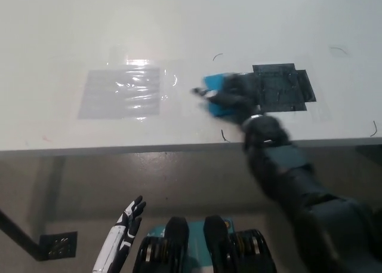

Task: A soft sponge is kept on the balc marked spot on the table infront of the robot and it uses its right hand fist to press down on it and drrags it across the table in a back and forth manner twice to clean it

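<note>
A clear plastic sheet (pixel 122 92) lies flat toward the left of the white bench (pixel 179 22). A black bracket (pixel 57 245) sits on the floor below.

Right hand (pixel 230 98) on sponge (pixel 213 85), table (pixel 179 34)

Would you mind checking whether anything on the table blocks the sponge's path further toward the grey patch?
Nothing visible does. The right hand presses the blue sponge just left of the black mark, and bare white table lies between it and the grey patch.
</note>
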You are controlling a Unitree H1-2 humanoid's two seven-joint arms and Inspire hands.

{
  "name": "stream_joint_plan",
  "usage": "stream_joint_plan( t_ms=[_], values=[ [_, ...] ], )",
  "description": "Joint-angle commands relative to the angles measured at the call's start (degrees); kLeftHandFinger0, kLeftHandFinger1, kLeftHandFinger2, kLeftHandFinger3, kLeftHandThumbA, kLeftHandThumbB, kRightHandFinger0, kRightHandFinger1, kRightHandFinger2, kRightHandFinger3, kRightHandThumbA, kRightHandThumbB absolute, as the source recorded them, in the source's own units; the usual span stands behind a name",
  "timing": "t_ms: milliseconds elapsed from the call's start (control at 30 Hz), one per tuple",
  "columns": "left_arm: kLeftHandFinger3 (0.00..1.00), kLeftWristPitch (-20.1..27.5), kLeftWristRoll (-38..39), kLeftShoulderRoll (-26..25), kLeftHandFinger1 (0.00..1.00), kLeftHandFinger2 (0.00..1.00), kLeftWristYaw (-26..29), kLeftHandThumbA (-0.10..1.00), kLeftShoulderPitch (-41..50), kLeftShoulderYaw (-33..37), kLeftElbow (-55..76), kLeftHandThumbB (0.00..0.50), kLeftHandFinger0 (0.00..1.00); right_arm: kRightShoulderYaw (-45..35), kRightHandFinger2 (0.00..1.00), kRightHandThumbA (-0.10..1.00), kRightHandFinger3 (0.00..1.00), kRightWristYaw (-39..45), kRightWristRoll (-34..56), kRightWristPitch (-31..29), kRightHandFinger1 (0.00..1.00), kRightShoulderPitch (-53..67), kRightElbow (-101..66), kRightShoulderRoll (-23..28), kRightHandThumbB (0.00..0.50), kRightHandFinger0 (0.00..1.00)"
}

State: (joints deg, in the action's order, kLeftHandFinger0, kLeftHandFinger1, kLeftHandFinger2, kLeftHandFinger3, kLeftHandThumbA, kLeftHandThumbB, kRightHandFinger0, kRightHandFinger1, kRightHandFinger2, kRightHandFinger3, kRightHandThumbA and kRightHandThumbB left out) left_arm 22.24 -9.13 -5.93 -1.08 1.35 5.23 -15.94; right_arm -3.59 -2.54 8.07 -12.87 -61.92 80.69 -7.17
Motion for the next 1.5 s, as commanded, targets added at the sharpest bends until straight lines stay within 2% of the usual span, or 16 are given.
stream_joint_plan(
  t_ms=[0, 233, 367, 567, 600, 633, 700, 800, 933, 1000, 1100, 1200, 1267, 1367, 1433, 1467],
  values=[
    [1.0, 2.2, -1.1, -0.3, 1.0, 1.0, 1.0, 1.0, -0.4, -0.3, 1.4, 0.081, 1.0, 2.8, 0.03, 1.0, 0.0, 3.2, -3.0, -0.4, 0.0, -2.4, -0.8, -4.0, 0.055, 0.0],
    [1.0, 2.3, -1.0, -0.4, 1.0, 1.0, 0.9, 1.0, -0.8, -0.3, 1.1, 0.091, 1.0, 5.5, 0.04, 1.0, 0.01, 4.6, -4.2, -0.8, 0.0, -2.1, -1.4, -6.0, 0.057, 0.0],
    [1.0, 2.8, -1.3, -0.5, 1.0, 1.0, 1.0, 1.0, -0.9, -0.4, 1.3, 0.073, 1.0, 5.3, 0.12, 1.0, 0.04, 4.7, -4.0, -1.1, 0.0, -1.6, -1.2, -4.9, 0.048, 0.0],
    [1.0, 2.8, -1.1, -0.5, 1.0, 1.0, 0.9, 1.0, -1.2, -0.4, 0.7, 0.096, 1.0, 4.0, 0.13, 1.0, 0.03, 3.8, -3.0, -0.6, 0.0, -0.9, -1.0, -2.3, 0.051, 0.0],
    [1.0, 2.4, -0.8, -0.5, 1.0, 1.0, 0.6, 1.0, -1.1, -0.4, 0.9, 0.1, 1.0, 3.7, 0.21, 1.0, 0.08, 4.2, -2.8, -1.0, 0.02, -0.5, -0.9, -1.3, 0.051, 0.0],
    [1.0, 2.0, -0.6, -0.4, 1.0, 1.0, 0.4, 1.0, -1.1, -0.3, 1.0, 0.1, 1.0, 3.5, 0.22, 1.0, 0.1, 4.7, -2.7, -1.3, 0.02, -0.2, -0.9, -0.4, 0.05, 0.0],
    [1.0, 1.9, -0.7, -0.4, 1.0, 1.0, 0.5, 1.0, -1.1, -0.3, 1.2, 0.094, 1.0, 2.8, 0.16, 1.0, 0.04, 4.0, -2.3, -1.0, 0.0, 0.1, -0.7, 1.2, 0.075, 0.0],
    [1.0, 2.6, -1.2, -0.3, 1.0, 1.0, 1.0, 1.0, -1.1, -0.3, 1.0, 0.095, 1.0, 0.9, 0.1, 1.0, 0.03, 4.1, -1.2, -0.6, 0.0, 1.7, -0.5, 5.7, 0.043, 0.0],
    [1.0, 3.1, -1.0, -0.4, 1.0, 1.0, 0.7, 1.0, -0.9, -0.3, 0.9, 0.061, 1.0, -3.8, 0.09, 1.0, 0.01, 4.3, 1.9, -0.9, 0.0, 4.5, 0.2, 11.7, 0.026, 0.0],
    [1.0, 2.9, -1.1, -0.5, 1.0, 1.0, 0.6, 1.0, -0.9, -0.2, 1.2, 0.071, 1.0, -6.8, 0.0, 1.0, 0.0, 5.9, 4.0, -0.3, 0.0, 6.1, 0.2, 15.5, 0.032, 0.0],
    [1.0, 2.4, -0.9, -0.8, 1.0, 1.0, 0.3, 1.0, -1.0, -0.3, 1.8, 0.085, 1.0, -9.9, 0.0, 1.0, 0.0, 5.2, 5.2, -0.5, 0.0, 7.7, -0.1, 19.3, 0.034, 0.0],
    [1.0, 2.1, -1.0, -0.9, 1.0, 1.0, 0.4, 1.0, -1.4, -0.4, 1.5, 0.082, 1.0, -13.4, 0.08, 1.0, 0.17, 5.0, 6.9, -0.4, 0.0, 9.4, 0.0, 23.6, 0.044, 0.0],
    [1.0, 2.0, -1.6, -0.9, 1.0, 1.0, 0.6, 1.0, -1.4, -0.3, 1.5, 0.084, 1.0, -15.7, 0.15, 1.0, 0.16, 4.4, 8.0, -1.0, 0.0, 10.8, 0.2, 26.6, 0.054, 0.0],
    [1.0, 2.5, -1.9, -0.7, 1.0, 1.0, 0.8, 1.0, -1.2, -0.3, 1.3, 0.084, 1.0, -18.3, 0.1, 1.0, 0.1, 3.7, 9.6, -0.5, 0.0, 11.8, 0.4, 29.0, 0.042, 0.0],
    [1.0, 2.8, -1.4, -0.6, 1.0, 1.0, 0.7, 1.0, -1.3, -0.4, 1.0, 0.086, 1.0, -18.8, 0.23, 1.0, 0.24, 2.1, 9.1, 0.8, 0.0, 12.5, 0.6, 31.1, 0.05, 0.0],
    [1.0, 2.7, -1.3, -0.6, 1.0, 1.0, 0.6, 1.0, -1.2, -0.3, 1.0, 0.081, 1.0, -18.6, 0.31, 1.0, 0.38, 0.7, 8.6, 0.9, 0.0, 12.9, 0.4, 31.5, 0.051, 0.0]
  ],
)
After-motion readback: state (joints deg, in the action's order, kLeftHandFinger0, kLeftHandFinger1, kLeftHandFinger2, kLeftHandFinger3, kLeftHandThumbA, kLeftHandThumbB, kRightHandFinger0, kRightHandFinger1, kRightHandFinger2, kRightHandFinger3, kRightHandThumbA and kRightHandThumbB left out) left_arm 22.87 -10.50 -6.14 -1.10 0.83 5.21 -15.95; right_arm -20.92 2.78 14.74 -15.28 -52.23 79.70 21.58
